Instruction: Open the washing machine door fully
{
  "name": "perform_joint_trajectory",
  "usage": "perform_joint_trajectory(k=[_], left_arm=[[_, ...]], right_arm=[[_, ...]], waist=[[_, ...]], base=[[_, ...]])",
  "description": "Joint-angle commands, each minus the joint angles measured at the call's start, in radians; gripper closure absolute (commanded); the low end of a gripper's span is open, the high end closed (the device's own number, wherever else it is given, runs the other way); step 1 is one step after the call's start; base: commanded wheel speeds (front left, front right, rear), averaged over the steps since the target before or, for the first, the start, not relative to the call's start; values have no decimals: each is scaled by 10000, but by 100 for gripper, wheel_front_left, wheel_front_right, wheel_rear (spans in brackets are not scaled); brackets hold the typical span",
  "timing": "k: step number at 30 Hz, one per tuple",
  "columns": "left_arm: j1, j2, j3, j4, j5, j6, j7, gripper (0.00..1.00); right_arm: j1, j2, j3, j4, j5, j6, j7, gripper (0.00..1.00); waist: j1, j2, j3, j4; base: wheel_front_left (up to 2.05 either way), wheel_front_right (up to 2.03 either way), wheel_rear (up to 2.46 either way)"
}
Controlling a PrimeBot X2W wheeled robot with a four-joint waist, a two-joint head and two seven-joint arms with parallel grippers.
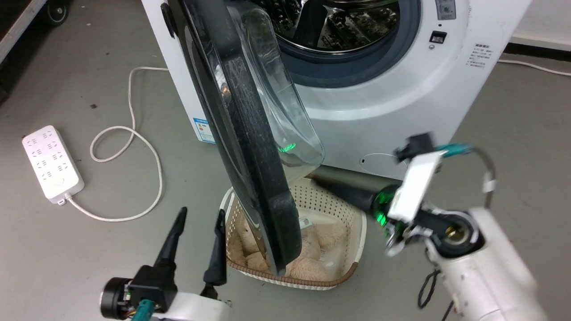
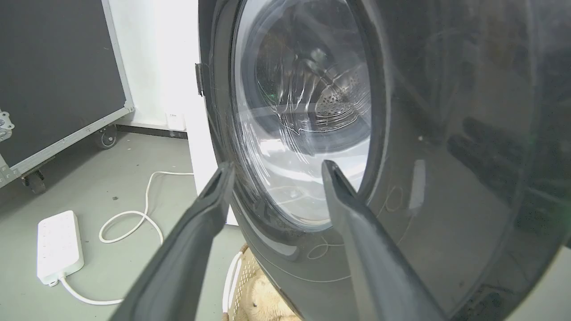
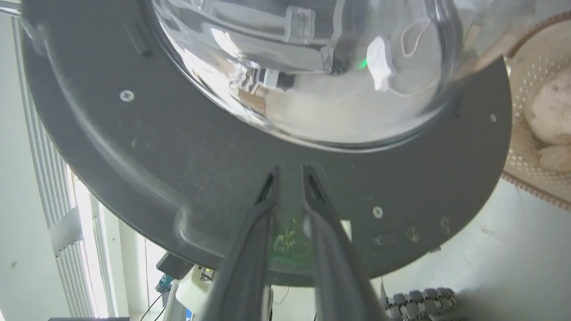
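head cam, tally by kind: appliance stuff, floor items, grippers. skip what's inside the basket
Washing machine: 1
Washing machine door: 1
Laundry basket: 1
Power strip: 1
Grippers: 2 (left gripper, right gripper)
Total: 6

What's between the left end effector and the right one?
In the head view, the washing machine door and its lower edge, plus a white basket of fluffy beige items, lie between the left end effector and the right end effector.
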Motion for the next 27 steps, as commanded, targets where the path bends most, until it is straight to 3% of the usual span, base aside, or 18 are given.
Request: perform_joint_trajectory(k=[1, 5, 11, 15, 17, 21, 27], left_arm=[[68, 7, 59, -50, -39, -44, -53, 0], [46, 7, 222, -134, -77, -116, -53, 0], [-11, 7, 490, -94, -98, -271, -53, 0], [69, 61, 748, -33, -122, -338, -53, 0], [137, 89, 847, -34, -130, -376, -53, 0], [281, 180, 961, -25, -128, -496, -53, 0], [521, 287, 1047, 111, -151, -665, -53, 0]], right_arm=[[133, -68, -147, -192, -124, 10, -217, 0], [459, -861, -516, -1505, -1740, 10, -1720, 0], [1501, -2497, -372, -3518, -6343, 10, -5410, 0], [2332, -2826, -619, -4166, -9196, 10, -7463, 0], [2819, -2692, -922, -4443, -10353, 10, -8065, 0], [3849, -1818, -1947, -5005, -12049, 10, -8723, 0], [5308, -431, -2823, -5324, -13509, 10, -8819, 0]], waist=[[0, 0, 11, -29], [0, 0, -96, -237], [0, 0, -424, -654], [0, 0, -699, -1029], [0, 0, -770, -1196], [0, 0, -868, -1453], [0, 0, -985, -1637]], base=[[0, 0, 0], [0, 0, 0], [0, 0, 0], [0, 0, 0], [0, 0, 0], [0, 0, 0], [0, 0, 0]])
